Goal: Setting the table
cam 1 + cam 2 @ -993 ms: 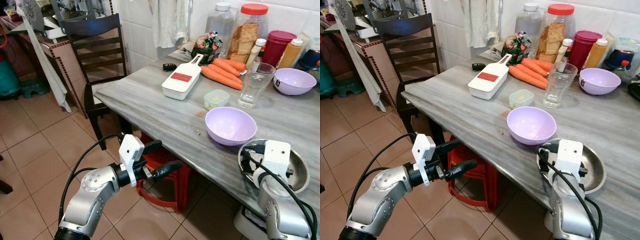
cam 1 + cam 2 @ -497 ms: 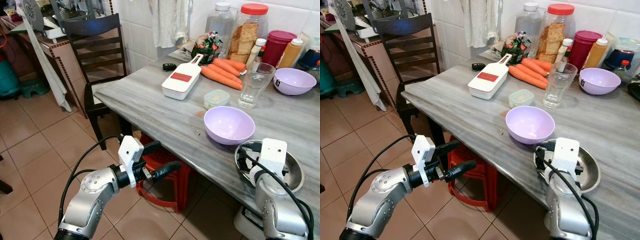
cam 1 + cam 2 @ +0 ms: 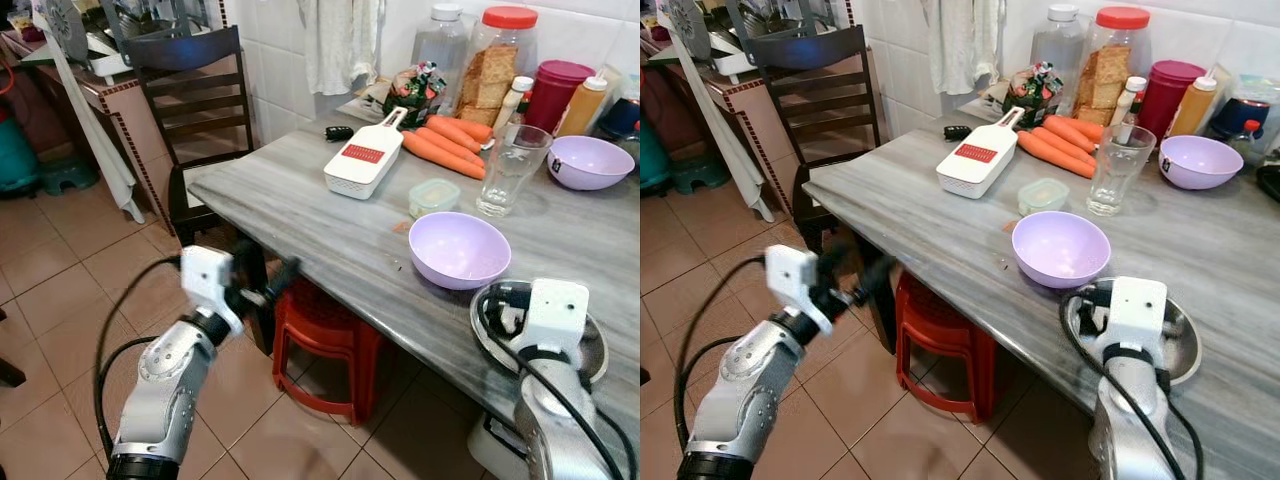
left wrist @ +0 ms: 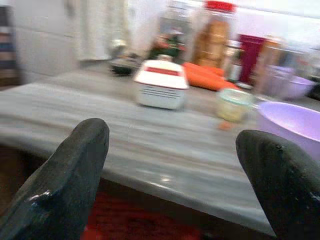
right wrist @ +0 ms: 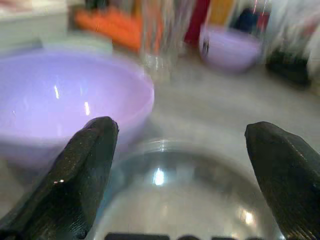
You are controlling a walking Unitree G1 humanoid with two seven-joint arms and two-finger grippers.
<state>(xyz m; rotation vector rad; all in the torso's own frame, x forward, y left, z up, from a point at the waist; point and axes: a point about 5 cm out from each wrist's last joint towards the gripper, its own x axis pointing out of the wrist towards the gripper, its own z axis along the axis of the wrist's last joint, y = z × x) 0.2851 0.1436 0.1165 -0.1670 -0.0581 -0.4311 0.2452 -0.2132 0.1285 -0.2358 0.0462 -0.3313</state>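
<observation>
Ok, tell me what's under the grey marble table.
Under the grey marble table stands a red plastic stool on the tiled floor. The tabletop hides part of the stool's seat and everything further back.

Two purple bowls: one (image 3: 459, 249) near the table's front edge, one (image 3: 588, 161) at the back. One steel bowl (image 3: 590, 352). One glass (image 3: 510, 171). One white grater (image 3: 364, 160). One small lidded tub (image 3: 433, 196). A bunch of carrots (image 3: 445, 146), about four; the exact count is unclear. One big red-lidded jar (image 3: 494, 68). One chair (image 3: 195, 110). One red stool (image 3: 330, 336).
</observation>
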